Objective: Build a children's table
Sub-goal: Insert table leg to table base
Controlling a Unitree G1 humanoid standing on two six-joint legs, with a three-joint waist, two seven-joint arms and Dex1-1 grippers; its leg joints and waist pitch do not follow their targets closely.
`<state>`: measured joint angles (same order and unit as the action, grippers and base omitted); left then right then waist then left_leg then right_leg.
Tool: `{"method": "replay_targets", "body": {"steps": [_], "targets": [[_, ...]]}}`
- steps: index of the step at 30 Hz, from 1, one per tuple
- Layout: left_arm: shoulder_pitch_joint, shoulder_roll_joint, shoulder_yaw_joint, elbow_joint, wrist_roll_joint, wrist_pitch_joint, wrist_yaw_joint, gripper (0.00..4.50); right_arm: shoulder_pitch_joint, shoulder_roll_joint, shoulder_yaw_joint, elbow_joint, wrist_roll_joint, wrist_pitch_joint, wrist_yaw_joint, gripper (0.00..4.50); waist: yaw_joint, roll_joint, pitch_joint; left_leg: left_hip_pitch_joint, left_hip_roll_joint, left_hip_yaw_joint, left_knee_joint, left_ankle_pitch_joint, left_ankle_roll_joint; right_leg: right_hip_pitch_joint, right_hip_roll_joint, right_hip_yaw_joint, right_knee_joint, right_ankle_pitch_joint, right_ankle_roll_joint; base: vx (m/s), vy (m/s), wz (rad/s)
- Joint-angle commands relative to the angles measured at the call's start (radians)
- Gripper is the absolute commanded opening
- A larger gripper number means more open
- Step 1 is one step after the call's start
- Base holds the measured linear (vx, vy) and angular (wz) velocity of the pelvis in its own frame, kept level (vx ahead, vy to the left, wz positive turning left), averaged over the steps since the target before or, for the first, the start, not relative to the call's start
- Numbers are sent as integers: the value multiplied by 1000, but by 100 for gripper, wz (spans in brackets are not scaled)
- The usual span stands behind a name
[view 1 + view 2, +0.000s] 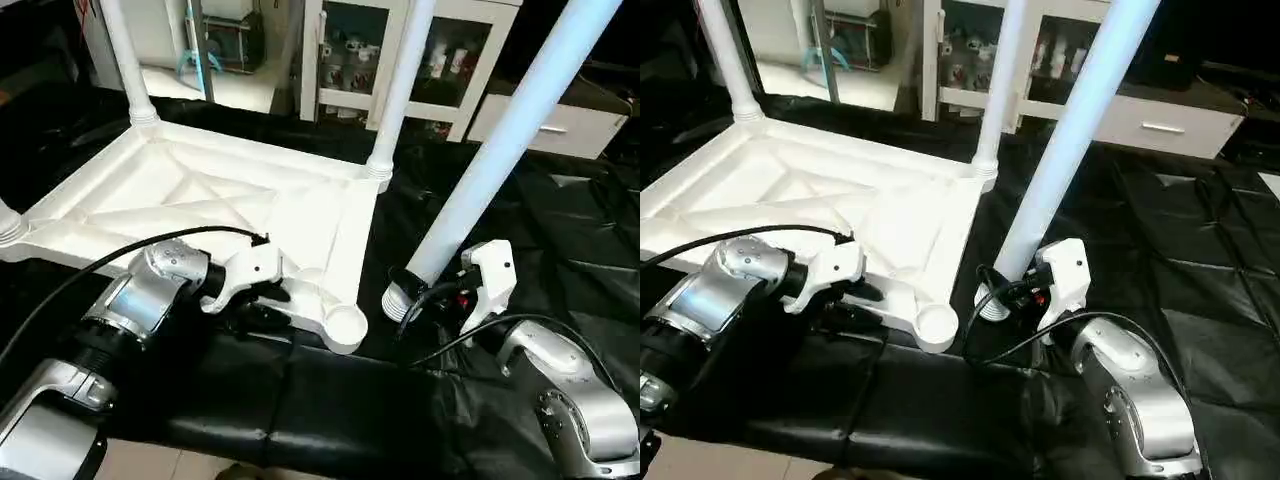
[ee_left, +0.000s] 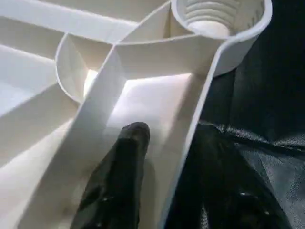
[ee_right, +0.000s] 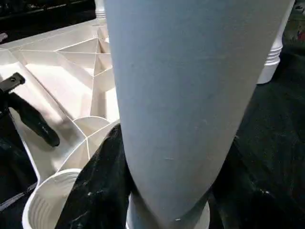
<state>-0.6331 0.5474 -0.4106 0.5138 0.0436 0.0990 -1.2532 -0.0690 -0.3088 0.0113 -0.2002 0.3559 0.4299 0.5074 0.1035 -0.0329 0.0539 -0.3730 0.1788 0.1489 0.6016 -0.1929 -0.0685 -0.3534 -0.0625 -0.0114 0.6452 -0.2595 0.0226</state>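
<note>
On the black cloth, the left hand (image 1: 268,300) straddles the tabletop (image 1: 200,190) rim, the right hand (image 1: 440,290) clamps 1 leg (image 1: 500,150).

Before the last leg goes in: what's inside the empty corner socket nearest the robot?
The corner socket holds no leg: the left wrist view shows ridged threads round its inner wall and a pale floor. The near rim hides part of the floor.

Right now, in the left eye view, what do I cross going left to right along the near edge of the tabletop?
Left gripper at the tabletop rim → empty corner socket → threaded end of the loose leg → right gripper holding that leg.
</note>
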Motion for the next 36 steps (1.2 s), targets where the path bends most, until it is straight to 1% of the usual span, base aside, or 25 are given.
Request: {"method": "replay_targets", "body": {"steps": [1,2,4,5,6,7,11,12,13,15,18,19,21,22,24,25,26,27,28,29,30,32,33,35,36], "targets": [[-15,11,-10,18,23,-26,-9,139,9,-3,3,-42,8,10,-1,185,1,15,-60,23,44,-6,-84,-140,-26,22,-73,28,-68,109,-228,0,0,0],[-15,11,-10,19,23,-27,-9,139,9,-3,3,-42,8,10,-1,185,1,15,-60,23,44,-6,-84,-138,-25,23,-72,28,-68,113,-226,0,0,0],[-15,15,-9,27,26,-34,-12,124,7,-3,1,-41,7,10,0,185,1,15,-60,23,45,-6,-84,-134,-24,22,-73,28,-66,124,-227,0,0,0],[-15,16,-8,27,25,-31,-14,110,6,-4,1,-39,7,10,0,185,2,15,-60,23,45,-6,-84,-136,-25,21,-73,28,-67,122,-227,0,0,0],[-15,17,-7,29,26,-33,-14,110,5,-5,1,-38,7,10,1,185,2,15,-60,24,45,-6,-85,-139,-26,22,-73,27,-67,118,-228,0,0,0],[-16,17,-6,31,27,-35,-13,97,4,-5,0,-37,7,10,1,185,1,15,-59,23,46,-6,-85,-142,-27,21,-73,27,-67,114,-229,0,0,0],[-15,14,-2,37,36,-40,-16,76,2,-7,1,-37,6,12,4,185,-1,14,-60,21,45,-7,-86,-141,-29,24,-74,28,-67,110,-227,0,0,0],[-15,13,0,38,36,-43,-15,73,2,-7,1,-37,6,13,4,185,-3,4,-59,20,45,-5,-86,-136,-25,24,-73,28,-68,114,-226,0,0,0],[-13,10,6,38,31,-43,-13,62,1,-7,0,-37,5,13,4,185,-6,8,-61,19,44,-6,-84,-117,-18,25,-74,28,-65,130,-228,0,0,0],[-12,7,10,38,27,-43,-12,56,0,-7,0,-36,5,14,5,185,-10,5,-62,15,43,-5,-82,-94,-9,28,-73,28,-63,158,-230,0,0,0],[-2,7,9,26,28,-37,-17,44,-2,-6,2,-35,5,14,5,185,-11,5,-63,15,42,-2,-78,-68,6,28,-72,29,-61,189,-232,0,0,0],[3,5,12,19,27,-34,-12,32,-4,-5,4,-35,4,14,4,185,-10,7,-64,15,42,-1,-76,-61,9,27,-72,28,-59,197,-233,0,0,0],[15,1,20,7,19,-18,-5,21,-6,-1,7,-35,4,14,3,185,-10,6,-66,15,43,1,-74,-44,14,27,-70,28,-57,225,-237,0,0,0],[20,-1,23,-1,18,-14,0,16,-7,0,8,-35,4,15,2,185,-10,9,-67,13,42,1,-72,-29,19,28,-70,28,-54,248,-241,0,0,0],[42,-7,32,-36,11,9,19,11,-10,3,12,-34,2,16,1,185,-12,9,-66,15,44,2,-72,-34,22,25,-69,28,-54,258,-247,0,0,0],[81,-13,41,-98,-8,42,26,5,-18,12,16,-25,0,22,-8,185,-13,10,-66,15,45,2,-72,-43,23,26,-70,27,-54,248,-251,0,0,0],[88,-14,42,-108,-11,46,28,5,-19,13,17,-23,-2,24,-11,185,-15,9,-65,14,46,3,-73,-46,24,25,-69,27,-55,241,-252,0,0,0],[118,-25,48,-162,-26,73,42,3,-31,25,17,-8,-8,30,-30,185,-16,1,-64,16,46,5,-73,-46,29,25,-67,28,-57,229,-252,0,0,0],[127,-31,50,-179,-30,81,49,2,-35,30,16,-1,-10,33,-37,185,-17,3,-65,14,47,5,-73,-42,29,26,-69,28,-54,227,-256,0,0,0],[161,-54,53,-238,-44,106,75,2,-55,51,13,24,-15,44,-66,185,-16,1,-64,16,46,7,-73,-43,32,25,-69,28,-56,204,-255,0,0,0],[167,-59,52,-248,-47,107,79,2,-59,55,12,30,-16,45,-72,185,-19,1,-61,14,46,8,-74,-50,31,22,-69,29,-60,167,-254,0,0,0],[199,-98,49,-281,-52,94,114,2,-86,83,10,64,7,49,-67,185,-19,-9,-58,16,47,11,-76,-62,31,20,-68,30,-64,121,-248,0,0,0],[204,-106,48,-285,-50,95,125,2,-92,87,11,70,16,50,-58,185,-14,-6,-59,18,48,13,-75,-69,33,17,-69,31,-64,101,-244,0,0,0],[211,-126,47,-280,-33,95,163,2,-101,91,19,75,56,63,-9,185,-9,-7,-60,21,48,17,-74,-65,36,14,-67,32,-66,99,-235,0,0,0],[216,-143,54,-278,-30,110,181,2,-112,88,26,80,95,89,42,185,-8,-11,-60,20,47,18,-74,-62,40,15,-66,31,-65,100,-226,0,0,0]]}}
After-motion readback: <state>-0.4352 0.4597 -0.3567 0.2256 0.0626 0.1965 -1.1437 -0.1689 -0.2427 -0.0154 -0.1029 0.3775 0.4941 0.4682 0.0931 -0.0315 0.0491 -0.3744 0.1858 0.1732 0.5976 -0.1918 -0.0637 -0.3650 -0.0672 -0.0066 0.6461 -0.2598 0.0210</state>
